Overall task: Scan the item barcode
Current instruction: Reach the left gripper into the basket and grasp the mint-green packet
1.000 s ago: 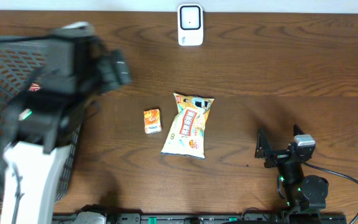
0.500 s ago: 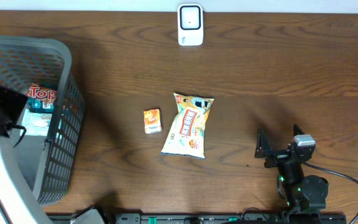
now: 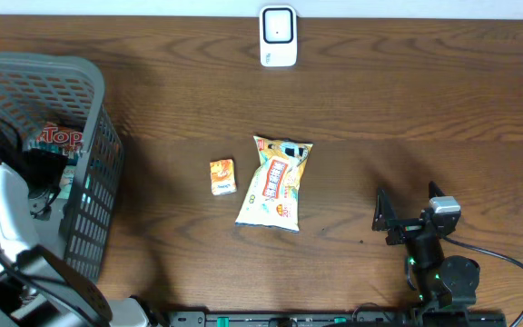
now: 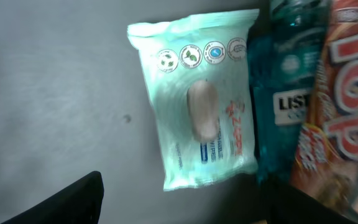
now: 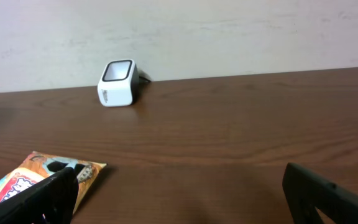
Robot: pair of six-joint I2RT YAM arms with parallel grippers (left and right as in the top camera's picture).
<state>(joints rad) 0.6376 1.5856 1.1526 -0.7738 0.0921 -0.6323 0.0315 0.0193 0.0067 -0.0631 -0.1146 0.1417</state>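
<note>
— Left gripper [image 4: 188, 190] hangs inside the grey basket [image 3: 71, 77] at the near left, jaws apart, nothing between them. Its wrist view looks straight down on a mint-green wipes pack [image 4: 197, 106] lying flat on the basket floor.
— What lies beside the pack?
— A teal bottle [image 4: 284, 106] touches one long edge, and a red noodle packet [image 4: 347, 106] lies against the bottle's other side.
— And the other arm?
— Its right gripper [image 5: 179, 208] rests at the near right of the table [image 3: 443, 109], jaws wide, empty, facing the far side.
— Which step is this?
— Reaching for an item, I judge. The wipes pack is likeliest, being squarely under the fingers. No barcode shows on its upper face.
— Mid-table?
— A snack bag [image 3: 277, 184] and, just left of it, a small orange box [image 3: 222, 175], both flat, clear of either arm.
— Farther still?
— The white scanner [image 3: 278, 36] stands at the far edge, centre, well apart from the basket.
— Next move?
— Come down over the pack and close across its narrow width without catching the bottle. Then lift clear of the basket wall, carry it to the scanner and turn whichever face bears the code toward the window.
</note>
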